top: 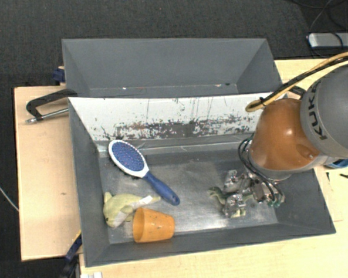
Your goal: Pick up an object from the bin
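Now, bin (169, 65): a grey metal box with sloping walls. Its far wall is tall and carries a band of dark rusty speckles low down. The floor is bare metal in the middle and on the right.
Arm (331, 114): a thick grey limb that comes in over the bin's right rim, with black letters on its side. It bends down toward the right part of the floor.
Cover (280, 138): a rounded orange shell on the wrist, just left of the grey limb, with a yellow cable running over its top. It hangs above the right side of the bin.
Brush (144, 172): a hairbrush with a blue oval head in a white rim and a blue handle. It lies flat on the left half of the floor, the head toward the far left and the handle pointing near and right.
Cup (153, 225): orange, lying on its side at the near wall, left of centre. It is just near of the brush handle.
Soft toy (122, 206): a pale yellow-green lump, touching the cup's far left side and close to the brush handle.
Claw (236, 199): a small tangle of metal and wires under the cover, low over the near right floor. Whether it is apart or together I cannot tell. It is well apart from the brush, cup and soft toy, and I see none of them in it.
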`<state>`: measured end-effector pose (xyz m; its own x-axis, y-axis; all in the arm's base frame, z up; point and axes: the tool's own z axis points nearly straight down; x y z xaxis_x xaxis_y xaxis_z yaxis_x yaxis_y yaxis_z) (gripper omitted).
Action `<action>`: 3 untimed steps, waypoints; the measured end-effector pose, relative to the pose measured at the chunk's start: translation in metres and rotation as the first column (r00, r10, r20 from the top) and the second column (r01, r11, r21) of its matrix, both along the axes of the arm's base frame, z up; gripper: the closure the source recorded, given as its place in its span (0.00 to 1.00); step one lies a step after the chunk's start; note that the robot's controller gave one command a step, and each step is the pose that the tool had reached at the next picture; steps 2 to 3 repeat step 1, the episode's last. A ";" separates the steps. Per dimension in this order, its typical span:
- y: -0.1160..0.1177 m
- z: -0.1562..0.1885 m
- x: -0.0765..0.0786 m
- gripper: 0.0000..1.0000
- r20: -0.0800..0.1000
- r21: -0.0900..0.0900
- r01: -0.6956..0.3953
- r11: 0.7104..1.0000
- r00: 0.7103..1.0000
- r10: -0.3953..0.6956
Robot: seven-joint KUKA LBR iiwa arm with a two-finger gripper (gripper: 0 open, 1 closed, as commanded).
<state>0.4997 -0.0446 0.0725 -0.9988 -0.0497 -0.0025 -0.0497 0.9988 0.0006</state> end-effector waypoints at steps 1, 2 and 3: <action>-0.006 0.150 0.018 1.00 0.013 -0.003 -0.113 0.994 0.994 0.113; -0.006 0.150 0.018 1.00 0.013 -0.003 -0.113 0.994 0.994 0.113; -0.006 0.150 0.018 1.00 0.013 -0.003 -0.113 0.994 0.994 0.113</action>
